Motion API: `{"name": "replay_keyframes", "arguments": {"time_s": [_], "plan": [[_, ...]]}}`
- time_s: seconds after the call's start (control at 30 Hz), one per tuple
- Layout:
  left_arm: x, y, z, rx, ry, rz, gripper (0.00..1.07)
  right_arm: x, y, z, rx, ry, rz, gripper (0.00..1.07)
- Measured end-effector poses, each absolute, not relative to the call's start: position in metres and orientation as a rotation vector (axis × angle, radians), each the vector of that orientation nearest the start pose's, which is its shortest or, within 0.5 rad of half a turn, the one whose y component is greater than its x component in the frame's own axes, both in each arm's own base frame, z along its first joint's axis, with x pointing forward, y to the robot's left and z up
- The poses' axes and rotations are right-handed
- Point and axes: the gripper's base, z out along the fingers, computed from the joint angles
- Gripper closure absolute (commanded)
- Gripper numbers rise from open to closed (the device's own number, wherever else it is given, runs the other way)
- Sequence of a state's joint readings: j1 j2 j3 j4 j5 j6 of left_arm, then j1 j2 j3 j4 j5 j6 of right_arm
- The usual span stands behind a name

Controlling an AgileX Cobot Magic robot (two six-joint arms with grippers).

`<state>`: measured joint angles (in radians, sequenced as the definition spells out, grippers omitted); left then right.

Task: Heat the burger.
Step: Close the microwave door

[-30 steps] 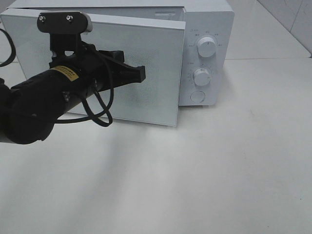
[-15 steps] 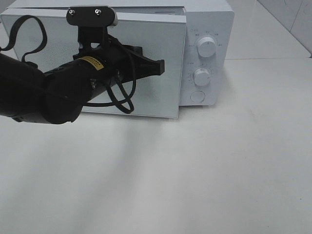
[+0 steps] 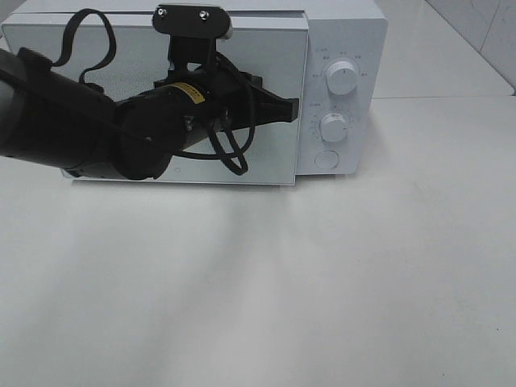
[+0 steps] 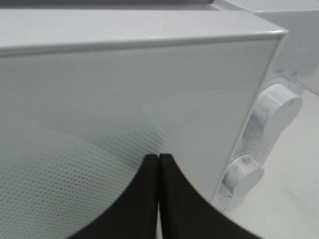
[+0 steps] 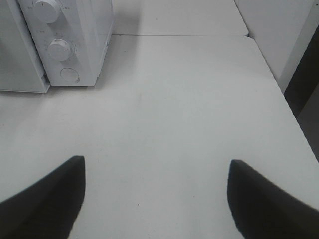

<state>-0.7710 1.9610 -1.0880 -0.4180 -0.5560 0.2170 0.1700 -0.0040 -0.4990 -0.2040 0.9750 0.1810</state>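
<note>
The burger is out of view. A white microwave [image 3: 343, 48] stands at the back of the table. Its glass door [image 3: 266, 161] is nearly flush with the body. My left gripper [image 3: 292, 110] is shut and empty, its fingertips pressed against the door's right side near the knobs; in the left wrist view [image 4: 158, 162] the two fingers [image 4: 144, 199] touch each other against the dotted glass. My right gripper [image 5: 155, 172] is open and empty above the bare table, right of the microwave [image 5: 65, 45]; it is not visible in the exterior view.
The microwave panel carries two knobs [image 3: 342, 78], [image 3: 333, 126] and a round button [image 3: 326, 159]. The white table [image 3: 322, 282] stretches in front. Its right edge [image 5: 279, 84] shows in the right wrist view, with a dark gap beyond it.
My left arm has swung right, pushing the microwave door from partly open to almost closed. The gripper tip moved from mid-door to the door's right side.
</note>
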Motion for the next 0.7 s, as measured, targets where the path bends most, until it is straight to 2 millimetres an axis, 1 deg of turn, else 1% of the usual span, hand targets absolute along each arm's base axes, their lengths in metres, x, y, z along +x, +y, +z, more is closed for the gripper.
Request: {"name": "replay_keyframes", "arguments": {"time_s": [0.47, 0.7], "plan": [[0.330, -0.303, 0.179, 0.519, 1.849, -0.459, 1.07, 0.000, -0.016, 0.285, 0.010, 1.940, -0.008, 0.33], [0.336, -0.308, 0.179, 0.539, 1.842, -0.448, 1.07, 0.000, -0.016, 0.285, 0.010, 1.940, -0.008, 0.33]]}}
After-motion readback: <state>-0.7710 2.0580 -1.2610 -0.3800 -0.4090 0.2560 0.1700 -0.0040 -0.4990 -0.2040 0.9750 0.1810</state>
